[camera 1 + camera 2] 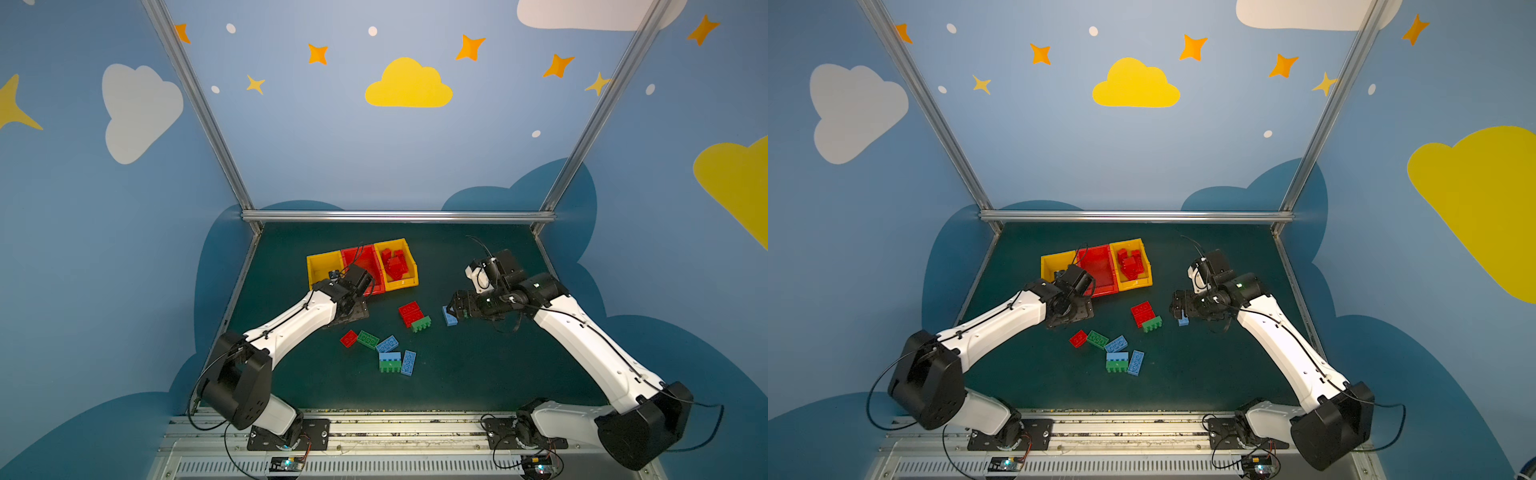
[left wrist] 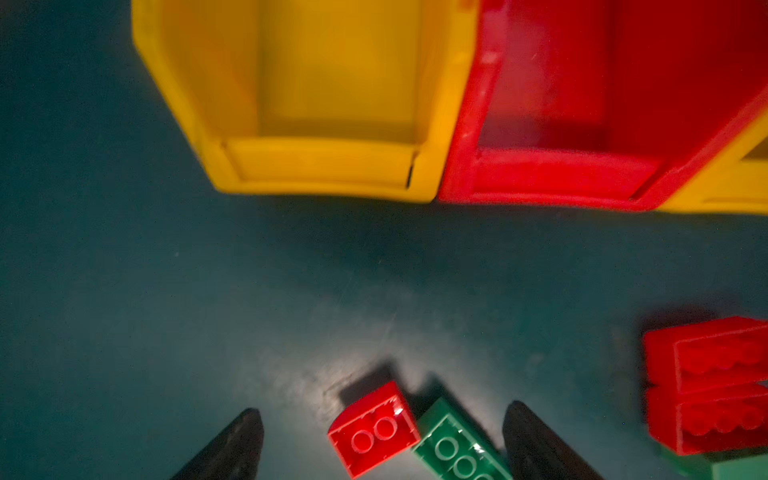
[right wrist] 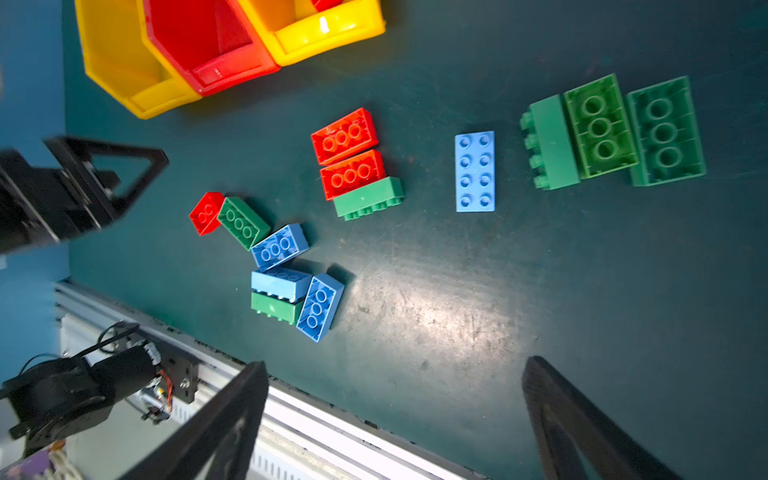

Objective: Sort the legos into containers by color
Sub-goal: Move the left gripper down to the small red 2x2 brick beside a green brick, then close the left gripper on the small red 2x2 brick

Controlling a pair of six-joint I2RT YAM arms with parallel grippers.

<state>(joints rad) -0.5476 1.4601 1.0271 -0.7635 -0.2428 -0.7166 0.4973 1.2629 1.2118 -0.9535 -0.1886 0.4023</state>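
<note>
A: Your left end effector (image 2: 382,415) hangs with jaws wide and empty over the small red brick (image 2: 374,432), which touches a green brick (image 2: 457,449) on the tabletop (image 2: 124,311). Your right end effector (image 3: 397,363) is likewise spread and holds nothing, near a light blue brick (image 3: 475,171) lying studs up.

B: Sorted: red legos (image 1: 395,262) piled in the right yellow container (image 1: 401,284). The red container (image 2: 552,174) and the left yellow container (image 2: 324,166) look bare in what shows. The other bricks lie loose in front of the row.

A: Handling, as a judgement: hard, hollow, light plastic. It won't give, and the glossy walls may slip. Take each brick across its narrow width, on the flat side walls, not on the studs. The red one's green neighbour leaves you little finger room on that side.

B: Writing: none legible. No labels show on the containers, and any marking on the studs is too blurred to read
</note>
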